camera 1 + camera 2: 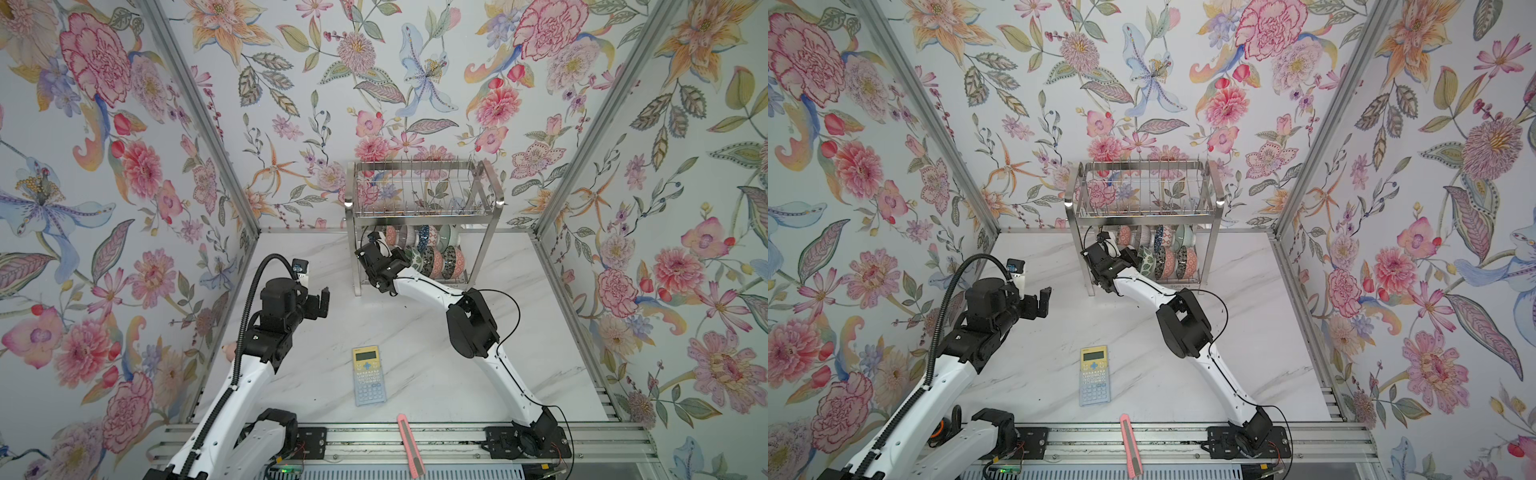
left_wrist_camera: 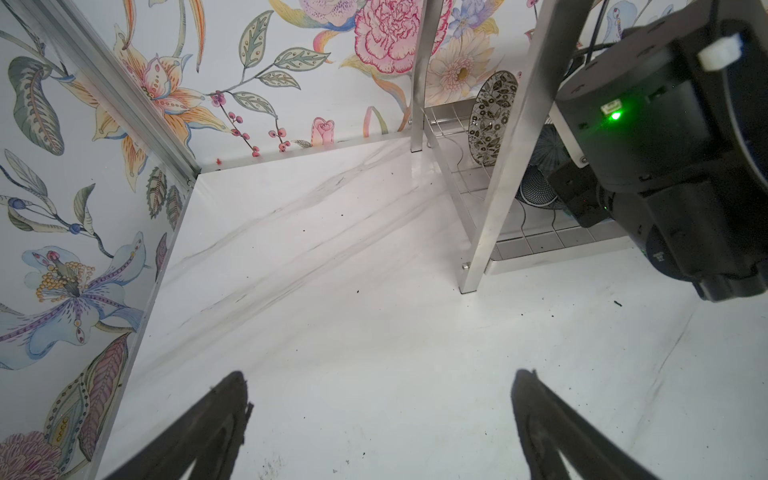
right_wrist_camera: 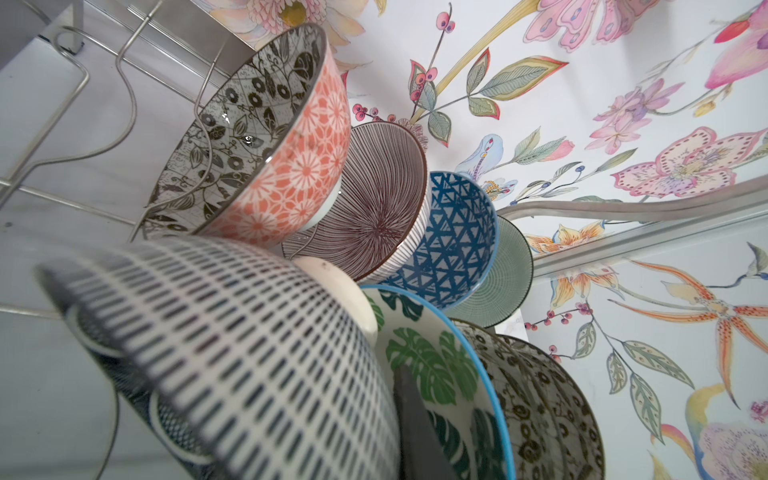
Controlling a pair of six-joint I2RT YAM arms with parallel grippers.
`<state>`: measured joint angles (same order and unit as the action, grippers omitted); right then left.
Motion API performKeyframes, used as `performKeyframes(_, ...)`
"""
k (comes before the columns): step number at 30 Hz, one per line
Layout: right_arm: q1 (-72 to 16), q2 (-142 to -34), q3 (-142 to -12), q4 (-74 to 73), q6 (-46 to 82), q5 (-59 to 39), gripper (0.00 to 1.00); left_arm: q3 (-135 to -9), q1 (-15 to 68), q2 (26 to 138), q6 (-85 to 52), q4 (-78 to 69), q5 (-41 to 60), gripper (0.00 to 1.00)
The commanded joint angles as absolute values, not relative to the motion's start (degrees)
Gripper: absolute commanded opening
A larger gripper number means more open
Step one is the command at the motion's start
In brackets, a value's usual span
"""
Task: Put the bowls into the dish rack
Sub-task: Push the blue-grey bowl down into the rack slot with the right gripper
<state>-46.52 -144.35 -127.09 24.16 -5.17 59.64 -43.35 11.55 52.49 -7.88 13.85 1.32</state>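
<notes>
In both top views the dish rack (image 1: 417, 212) stands at the back centre of the marble table (image 1: 415, 332). Its upper tier is bare and its lower tier carries two rows of bowls (image 1: 436, 262) on edge. The right gripper (image 1: 395, 258) reaches into the left end of that lower tier, where its fingertips are hidden. The left gripper (image 1: 322, 303) hangs at centre left, spread wide, holding nothing and well apart from the rack. A calculator (image 1: 368, 376) and a pink utility knife (image 1: 410, 444) lie lower centre, clear of the work.

In the left wrist view two dark fingers (image 2: 232, 419) stand far apart at the bottom edge over bare marble. The rack's front leg (image 2: 509, 158) crosses the upper right.

In the right wrist view a dash-patterned bowl (image 3: 232, 353) fills the lower left, close and blurred. One finger (image 3: 411, 419) lies against its outer wall and the other is hidden, so I judge the jaws are pinched on its rim. The green leaf bowl (image 3: 432, 361) sits just beside it. Free wavy wires (image 3: 124, 83) show at upper left.

The step in hand looks like seating this bowl. It should be kept on edge, parallel to the leaf bowl, and lowered until the rim drops into a wire dip. The grip should be released only once the wire bears the bowl, and the gripper backed out clear of the leg.
</notes>
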Motion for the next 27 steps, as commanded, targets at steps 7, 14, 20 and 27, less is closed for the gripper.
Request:
performKeyframes(7,-47.6,-144.6,-128.4,24.3,-5.5,60.3,0.12,-42.5,10.8,52.2,-7.0,13.4,2.1,0.99)
performKeyframes(14,-47.9,-144.3,-128.4,24.3,-5.6,60.1,0.18,-42.5,10.8,52.1,-7.1,13.4,2.4,0.99)
performKeyframes(20,-48.1,-144.1,-128.4,24.3,-5.7,59.9,0.27,-42.5,10.7,52.1,-7.1,13.4,2.4,0.99)
performKeyframes(27,-48.2,-143.5,-128.4,24.4,-5.7,59.7,0.29,-42.5,10.7,52.1,-7.1,13.5,2.4,0.99)
